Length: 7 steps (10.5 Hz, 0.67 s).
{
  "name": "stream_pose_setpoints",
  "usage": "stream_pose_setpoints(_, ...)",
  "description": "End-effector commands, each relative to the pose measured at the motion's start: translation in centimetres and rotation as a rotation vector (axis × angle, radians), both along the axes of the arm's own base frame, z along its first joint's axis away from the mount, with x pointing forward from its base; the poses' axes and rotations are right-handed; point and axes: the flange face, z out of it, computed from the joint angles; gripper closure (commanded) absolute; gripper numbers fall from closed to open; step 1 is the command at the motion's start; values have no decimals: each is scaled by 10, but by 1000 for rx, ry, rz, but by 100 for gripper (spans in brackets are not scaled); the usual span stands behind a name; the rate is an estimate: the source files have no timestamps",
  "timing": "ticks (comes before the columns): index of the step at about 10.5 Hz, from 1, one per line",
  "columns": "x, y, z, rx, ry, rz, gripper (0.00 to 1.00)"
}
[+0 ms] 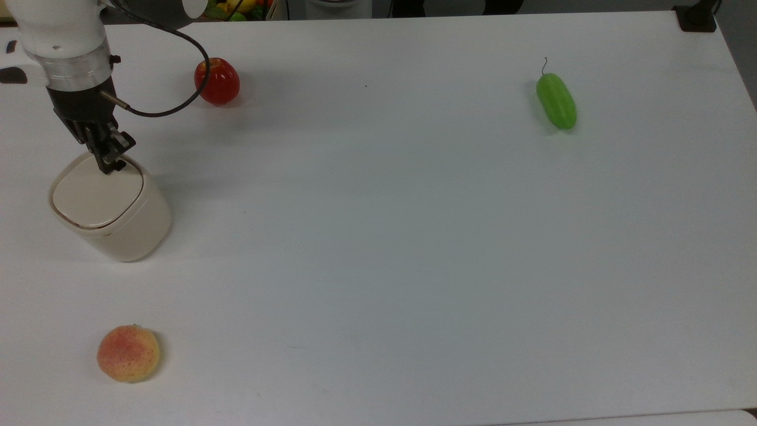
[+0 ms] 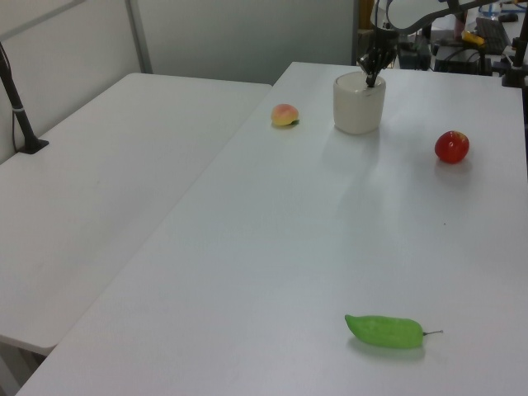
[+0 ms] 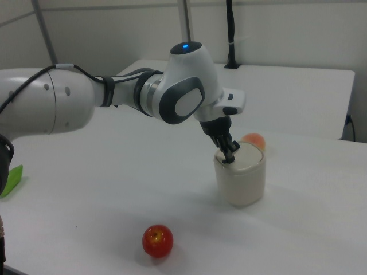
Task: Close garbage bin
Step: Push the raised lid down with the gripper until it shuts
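I have the tool [image 1: 111, 161] down on the bin [image 1: 112, 210], its tip pressing the lid at the edge nearest the arm; the right view puts the tool [image 3: 229, 154] at the rim on the right view's left side of the bin [image 3: 241, 177]. The fingers look pinched together with nothing between them. The lid lies flat, flush with the rim all round in the top view.

The bin stands near the top view's left edge of the counter [image 1: 384, 236], with a strip of bare counter between it and that edge. In the left view the bin [image 2: 359, 103] is at the far end, the tool [image 2: 371, 76] on its top.

An apple [image 1: 217, 81] lies up and to the top view's right of the bin, well apart from it, with the arm's black cable looping close to it. A peach [image 1: 128, 353] sits toward the near edge, well below the bin. A green cucumber [image 1: 556, 100] lies far across the counter, toward the top view's right edge. The wide middle between these is bare white surface.

In the left view a second white table [image 2: 107, 181] adjoins on the left view's left.
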Motion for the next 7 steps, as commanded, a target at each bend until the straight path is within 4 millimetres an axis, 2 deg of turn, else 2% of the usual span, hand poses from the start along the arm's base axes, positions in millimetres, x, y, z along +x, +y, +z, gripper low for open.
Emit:
stream_pose_setpoints(1,-1,3,-24,19,40,-5,100)
stream_pose_setpoints(5,-1,3,-20,19,37,-11,100)
stream_pose_setpoints(7,-3,11,8,12,8,2,100)
